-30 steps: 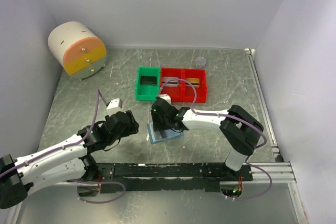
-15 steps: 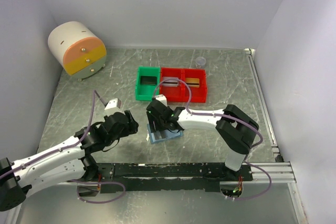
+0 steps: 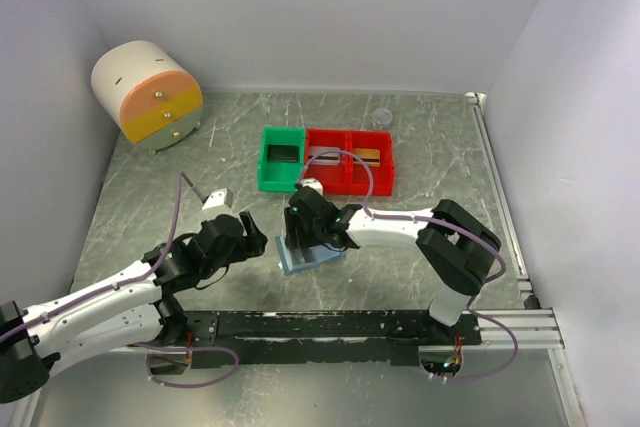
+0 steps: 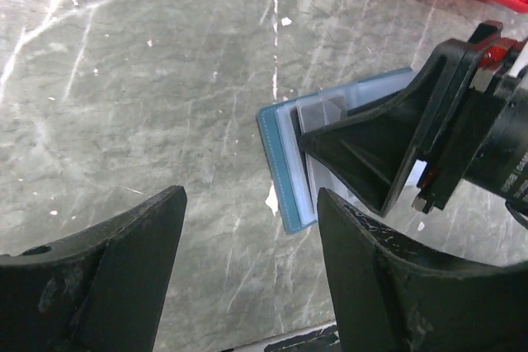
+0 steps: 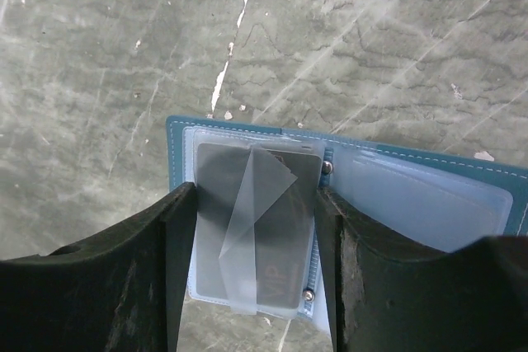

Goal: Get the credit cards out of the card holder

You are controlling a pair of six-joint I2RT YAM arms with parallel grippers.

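**Top external view.** The card holder (image 3: 308, 253) lay open and flat on the worktop (image 3: 180, 182), near the front edge and in front of the green bin (image 3: 282, 159) and the red bins (image 3: 350, 161). The right pincer (image 3: 306, 237) stood directly over it. The left pincer (image 3: 248, 239) hovered just beside the holder's left edge without touching it.

Risk: the holder was not pinned down. Any pull on a card could have dragged or lifted the whole holder, because nothing anchored it.

**Left wrist view.** The left pincer was spread wide and empty, with bare worktop between its fingers. The holder's near corner lay just ahead of them, and one right finger rested on its panel.

Risk: a late or offset press by this arm could have struck the right finger, or nudged the holder sideways beneath it.

**Right wrist view.** The dark card (image 5: 216, 228) sat in the left-hand pocket. A clear flap (image 5: 257, 204) was folded diagonally across it. The right fingers bracketed the card's long edges. They were most likely pinching it, not only flanking it.

Risks:
- The fingers might have closed on the pocket film instead of the card, so that the sleeve came up with it.
- The folded flap could have caught the card's edge as it slid.
- A thin, flat card offers little purchase, so the fingers could have slipped off it.
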